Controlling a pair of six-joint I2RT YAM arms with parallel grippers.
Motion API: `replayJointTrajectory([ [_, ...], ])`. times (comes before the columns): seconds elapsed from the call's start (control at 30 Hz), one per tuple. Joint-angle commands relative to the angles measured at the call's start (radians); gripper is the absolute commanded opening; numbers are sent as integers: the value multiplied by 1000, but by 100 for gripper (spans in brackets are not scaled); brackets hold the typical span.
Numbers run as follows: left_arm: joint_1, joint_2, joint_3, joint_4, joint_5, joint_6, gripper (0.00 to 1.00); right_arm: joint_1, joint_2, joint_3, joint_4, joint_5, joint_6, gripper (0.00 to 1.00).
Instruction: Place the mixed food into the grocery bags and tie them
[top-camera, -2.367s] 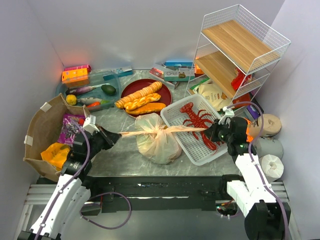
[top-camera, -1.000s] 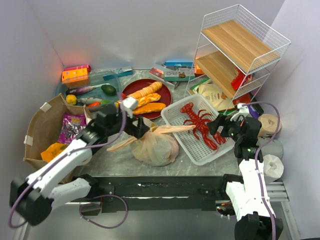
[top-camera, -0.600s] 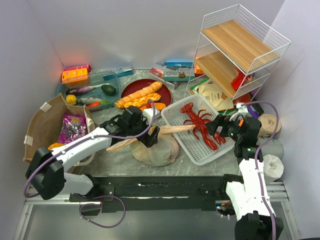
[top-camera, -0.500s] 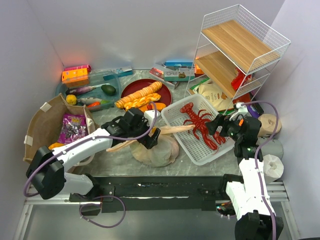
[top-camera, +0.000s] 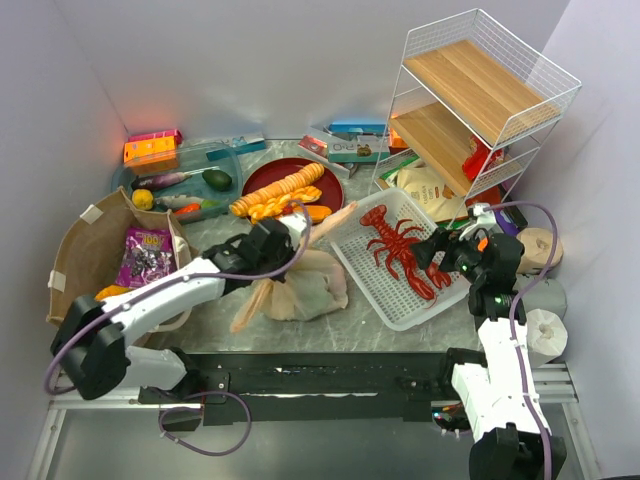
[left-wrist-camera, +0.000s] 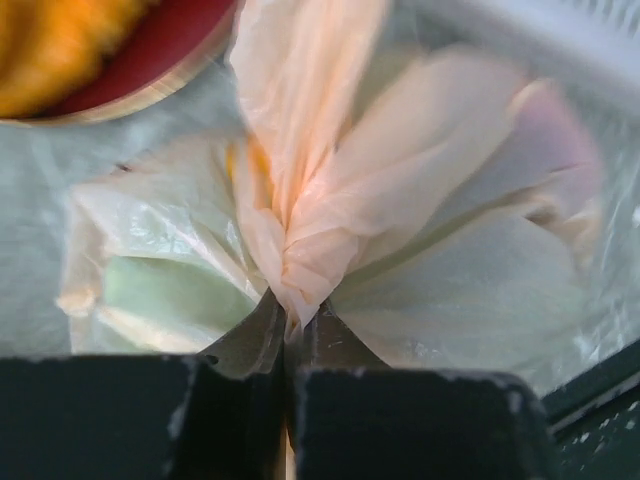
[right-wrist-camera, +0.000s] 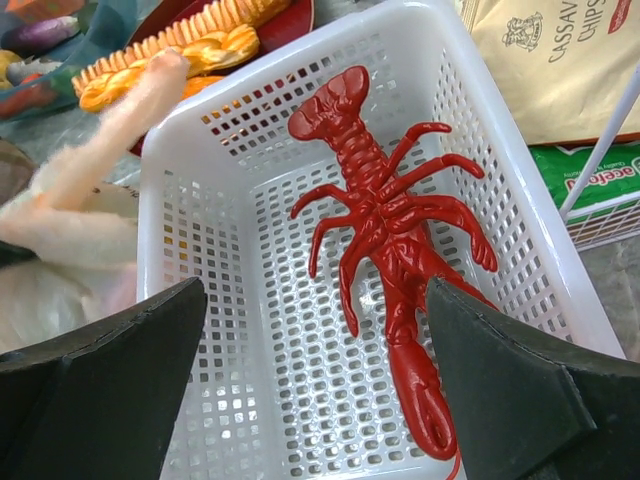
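- Left claw (left-wrist-camera: 290, 335) pinched shut on twisted neck of thin tan plastic bag (top-camera: 312, 285), by surface's (top-camera: 350, 335) near edge.
- Right claw (top-camera: 437, 255) gapes, empty.
- Risk: a hard pull tears the film, or the neck slips free.

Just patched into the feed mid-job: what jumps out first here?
The tan plastic bag at the table's centre stands out, its twisted neck pinched in the shut left gripper. To its right, a bright red lobster lies in the white basket, with the open right gripper hovering above. At far left, a brown paper bag holds a purple snack packet.
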Motion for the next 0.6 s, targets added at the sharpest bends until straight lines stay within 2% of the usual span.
replayJointTrajectory([
  [0.0,135,-117,206,41,-72,-24,1,-1,-23,13,56,-14,10,97],
  [0.07,199,-121,323,9,-98,-19,1,0,-17,13,67,-21,13,97],
  [0.1,236,-130,355,-12,-157,-15,1,0,-12,11,69,-27,16,97],
  [0.27,311,-261,484,-5,-245,39,1,0,-5,1,76,-26,10,96],
  [0.43,567,-262,660,-162,-235,47,1,0,15,-22,135,-61,32,96],
  [0.5,684,-275,693,-187,-209,13,1,2,26,-22,147,-66,35,96],
  [0.57,748,-311,704,-204,-195,-22,1,2,31,-15,145,-60,27,96],
])
